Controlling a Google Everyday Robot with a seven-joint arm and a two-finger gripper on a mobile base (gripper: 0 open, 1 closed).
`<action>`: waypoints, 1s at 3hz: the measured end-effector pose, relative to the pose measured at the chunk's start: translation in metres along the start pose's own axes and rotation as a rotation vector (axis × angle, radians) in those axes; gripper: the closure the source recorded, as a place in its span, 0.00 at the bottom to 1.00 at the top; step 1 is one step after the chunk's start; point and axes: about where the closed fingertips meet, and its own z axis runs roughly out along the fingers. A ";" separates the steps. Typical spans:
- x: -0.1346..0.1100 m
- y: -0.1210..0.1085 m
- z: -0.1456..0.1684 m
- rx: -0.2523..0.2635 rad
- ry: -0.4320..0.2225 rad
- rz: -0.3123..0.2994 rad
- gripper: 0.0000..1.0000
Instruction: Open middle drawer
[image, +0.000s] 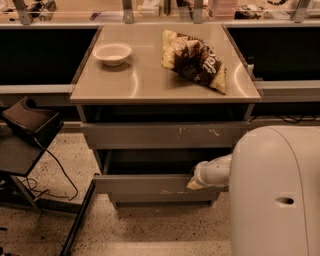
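Note:
The middle drawer (145, 184) is a wide shallow grey front with faint scuffs at its lower edge. It stands pulled out from the cabinet, with a dark gap above it showing its inside. My gripper (194, 183) is at the right part of the drawer's top edge, reaching in from my white arm (215, 172). The gripper's tip is against or just over the front's rim. Above it is the larger grey front with pale scratch marks (165, 135), which sits further back. Below is the shortest grey front (162, 199).
On the cabinet top (150, 85) lie a white bowl (112, 52) and a chip bag (195, 59). My white body (277, 195) fills the lower right. A dark chair or stand with cables (30, 130) stands on the left on the speckled floor.

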 end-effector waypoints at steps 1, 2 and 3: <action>0.003 0.004 -0.002 0.000 0.000 -0.002 1.00; 0.002 0.004 -0.003 0.000 0.000 -0.002 1.00; 0.005 0.008 -0.005 0.003 -0.003 0.000 1.00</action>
